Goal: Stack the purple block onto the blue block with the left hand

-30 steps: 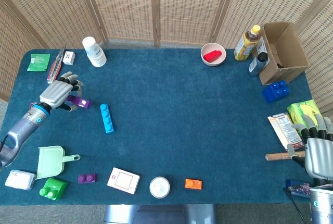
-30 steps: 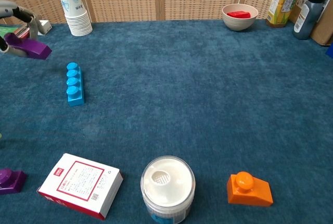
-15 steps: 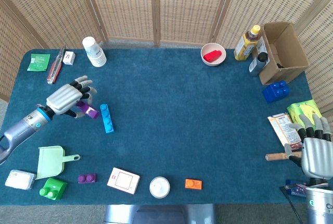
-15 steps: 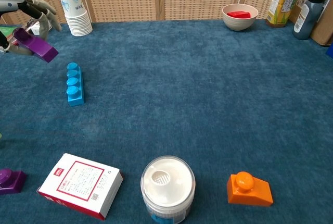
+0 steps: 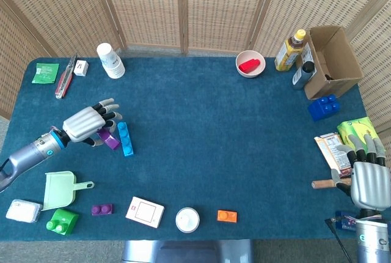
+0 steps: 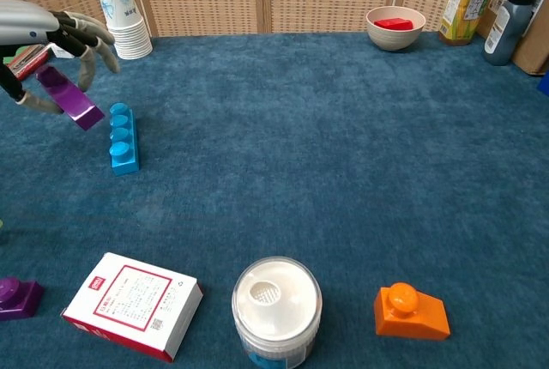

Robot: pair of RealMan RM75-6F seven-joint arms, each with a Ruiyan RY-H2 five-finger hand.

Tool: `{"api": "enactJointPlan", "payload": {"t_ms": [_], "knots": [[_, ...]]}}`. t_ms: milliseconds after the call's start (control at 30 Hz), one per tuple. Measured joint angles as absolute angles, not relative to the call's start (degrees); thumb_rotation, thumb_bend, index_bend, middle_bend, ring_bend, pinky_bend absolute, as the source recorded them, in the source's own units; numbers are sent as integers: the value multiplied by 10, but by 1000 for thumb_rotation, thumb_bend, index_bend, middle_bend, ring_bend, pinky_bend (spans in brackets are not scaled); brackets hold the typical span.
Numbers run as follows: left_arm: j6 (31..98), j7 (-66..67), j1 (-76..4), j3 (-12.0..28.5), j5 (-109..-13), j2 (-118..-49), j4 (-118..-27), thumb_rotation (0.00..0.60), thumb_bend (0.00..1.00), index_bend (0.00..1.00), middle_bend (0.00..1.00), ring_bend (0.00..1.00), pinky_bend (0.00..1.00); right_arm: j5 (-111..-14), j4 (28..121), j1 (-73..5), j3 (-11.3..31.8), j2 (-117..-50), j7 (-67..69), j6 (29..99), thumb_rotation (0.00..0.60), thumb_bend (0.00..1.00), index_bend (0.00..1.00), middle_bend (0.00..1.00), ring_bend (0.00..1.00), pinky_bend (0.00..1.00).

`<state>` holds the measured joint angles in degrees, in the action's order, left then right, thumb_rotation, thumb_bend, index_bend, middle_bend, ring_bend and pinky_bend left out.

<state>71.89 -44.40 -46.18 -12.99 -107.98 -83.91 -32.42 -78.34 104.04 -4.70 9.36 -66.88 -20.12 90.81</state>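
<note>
Since a second ago my left hand [image 5: 87,125] has travelled right across the table [image 5: 214,128], carrying the purple block [image 6: 70,97] from near the left edge to just beside the blue block [image 5: 125,139]. The purple block is now tilted steeply, its lower end down toward the near side of the blue block; I cannot tell if the two touch. The left hand pinches the purple block from the side, other fingers fanned out over it. The blue block lies flat, studs up, running front to back.

Open cloth to the right of the blue block, wide and bare to mid-table. The left edge is well behind the hand.

Nearby: paper cup stack [image 6: 120,15] further back, green dustpan [image 5: 61,190] and small purple brick [image 5: 101,209] toward the front, white card box [image 6: 132,304] at front. None lies between hand and blue block.

Right hand [image 5: 368,180] at the far right front, fingers extended, holding nothing.
</note>
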Motion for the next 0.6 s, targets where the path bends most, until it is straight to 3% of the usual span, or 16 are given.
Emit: {"api": "enactJointPlan", "payload": {"t_ms": [600], "knots": [[750, -456, -480, -159, -1106, -907, -215, 600, 358, 630, 262, 114, 0, -779, 1046, -39, 95, -665, -201, 915, 600, 286, 324, 176, 0, 79]]}}
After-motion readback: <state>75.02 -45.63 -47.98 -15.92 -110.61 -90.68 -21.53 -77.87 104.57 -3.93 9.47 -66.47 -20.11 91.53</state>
